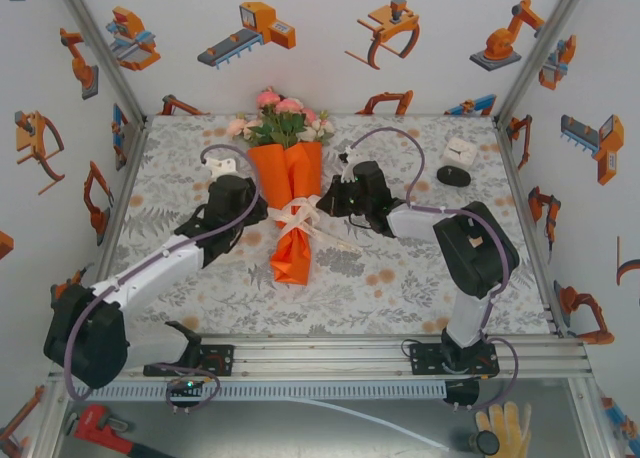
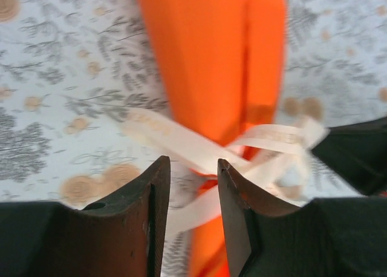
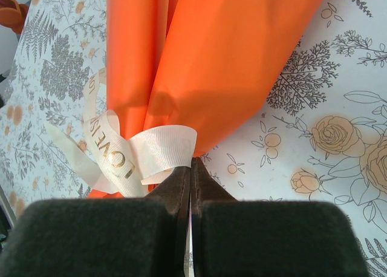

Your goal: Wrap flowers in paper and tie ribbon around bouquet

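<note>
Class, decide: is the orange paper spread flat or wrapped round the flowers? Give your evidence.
Wrapped. The paper forms a folded cone, flowers poke from its wide end, and ribbon ties its waist.

orange paper (image 1: 285,178); cream ribbon (image 1: 297,218), gold lettering; pink flowers (image 1: 280,106); grey-orange floral cloth (image 1: 400,278).

Gold capital letters are printed along the cream ribbon (image 3: 115,149) that is tied round the waist of the orange paper (image 3: 242,59). In the right wrist view the word LOVE reads clearly on the loop just left of the paper, its letters lying sideways. More gold marks on the strand above it are too small to make out. In the left wrist view the gold print on the ribbon is blurred and cannot be read
</note>
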